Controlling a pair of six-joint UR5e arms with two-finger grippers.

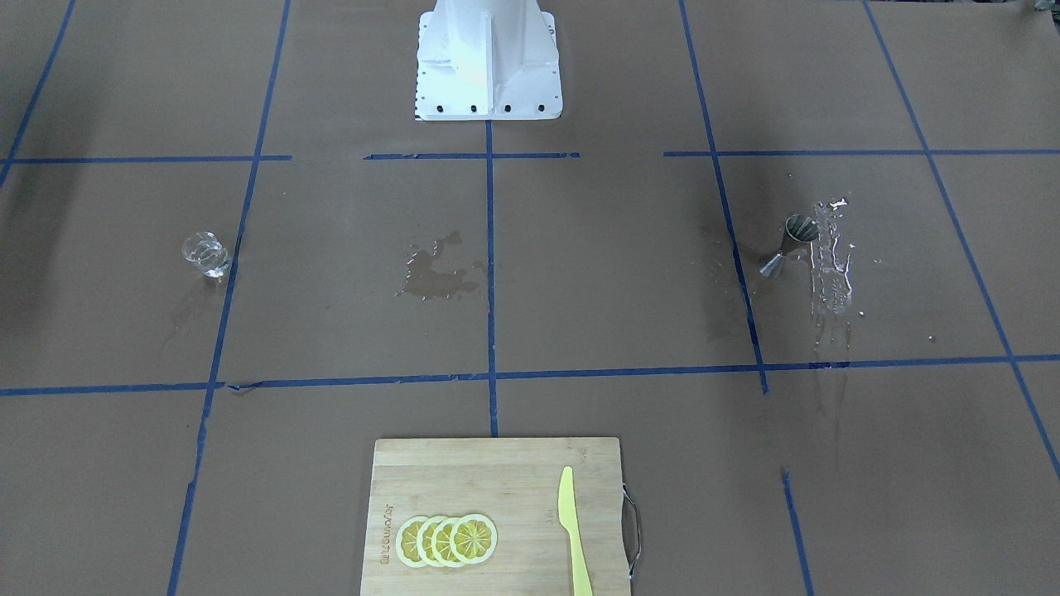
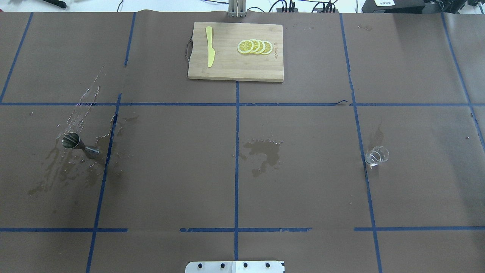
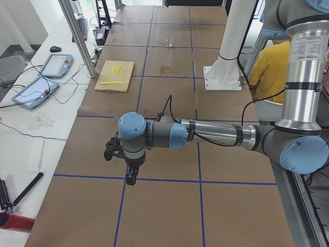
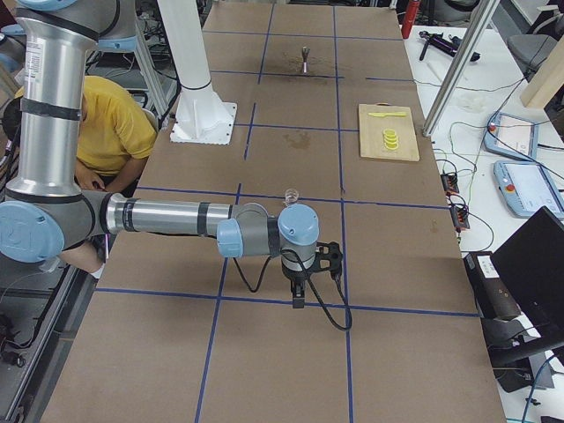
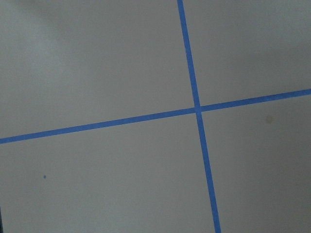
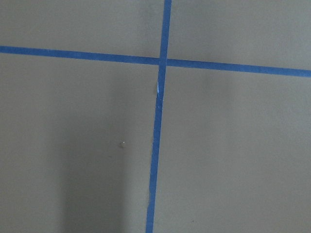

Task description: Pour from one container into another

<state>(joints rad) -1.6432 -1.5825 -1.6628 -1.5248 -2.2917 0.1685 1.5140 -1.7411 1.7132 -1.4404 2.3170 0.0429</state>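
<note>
The clear tumbler point(image 2: 376, 156) stands upright on the brown paper on the robot's right and shows too as the tumbler point(image 1: 205, 253) and the tumbler point(image 4: 289, 196). The steel jigger point(image 2: 80, 144) stands on the robot's left amid spilled water, also seen as the jigger point(image 1: 789, 245) and, small and far, the jigger point(image 4: 305, 58). Both arms reach out over the table. My left gripper point(image 3: 131, 179) and right gripper point(image 4: 298, 298) point down over taped paper, far from both vessels. Whether they are open or shut I cannot tell. The wrist views show only paper and blue tape.
A bamboo cutting board point(image 2: 227, 68) with lemon slices point(image 2: 254, 46) and a yellow knife point(image 2: 209, 51) lies at the table's far side. A wet stain point(image 2: 265, 149) marks the middle. The white robot base point(image 1: 487, 62) stands at the near edge. A person in yellow point(image 4: 110, 132) sits behind the robot.
</note>
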